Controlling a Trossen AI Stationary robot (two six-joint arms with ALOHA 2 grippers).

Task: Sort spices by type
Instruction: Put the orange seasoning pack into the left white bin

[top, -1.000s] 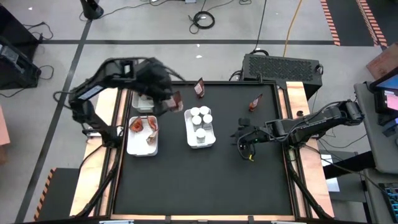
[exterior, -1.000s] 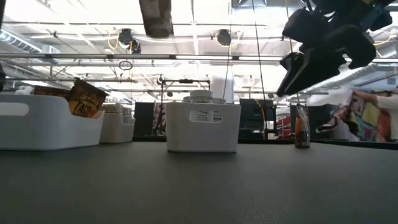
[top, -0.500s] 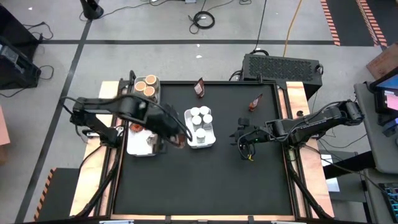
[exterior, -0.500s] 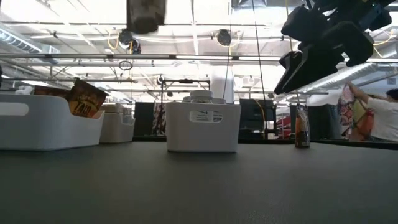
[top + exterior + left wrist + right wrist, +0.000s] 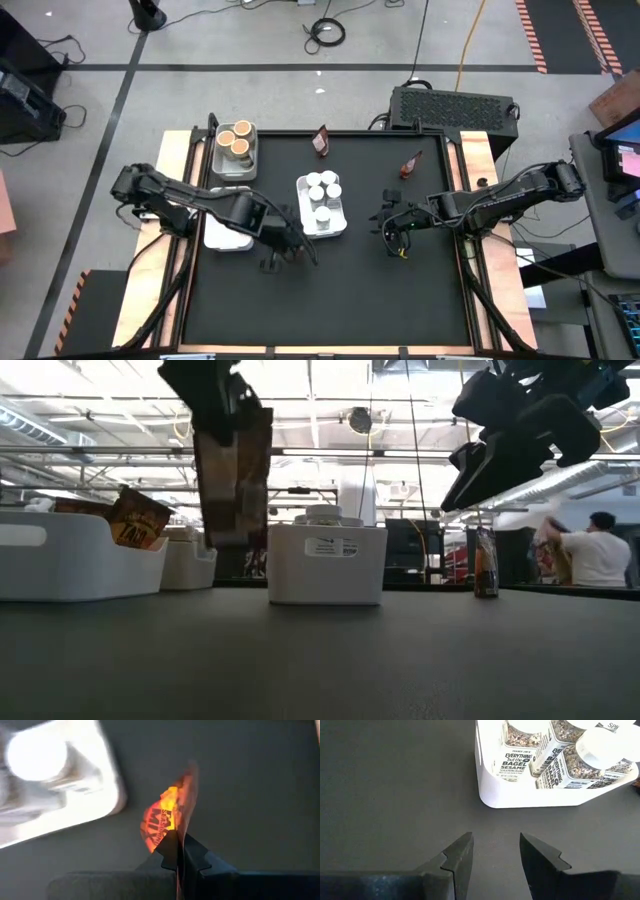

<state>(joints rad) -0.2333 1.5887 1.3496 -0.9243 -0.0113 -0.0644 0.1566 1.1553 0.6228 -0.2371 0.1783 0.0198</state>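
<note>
Both arms are matte black, built of slim tubular links joined by chunkier rounded joint housings, with thin dark cables trailing beside them toward the table's edges. The right gripper (image 5: 492,852) ends in two flat black fingers (image 5: 457,857) with stepped, notched outer edges. The left gripper (image 5: 176,851) shows the same dark angular fingertips above a broad grey-black wrist body.

We note white-capped jars (image 5: 321,192) upright at centre, orange-topped tubs (image 5: 236,138) at 11 o'clock, two reddish-brown packets (image 5: 321,141) loose at 12 and 1 o'clock, another packet (image 5: 169,815) hanging pinched.
</note>
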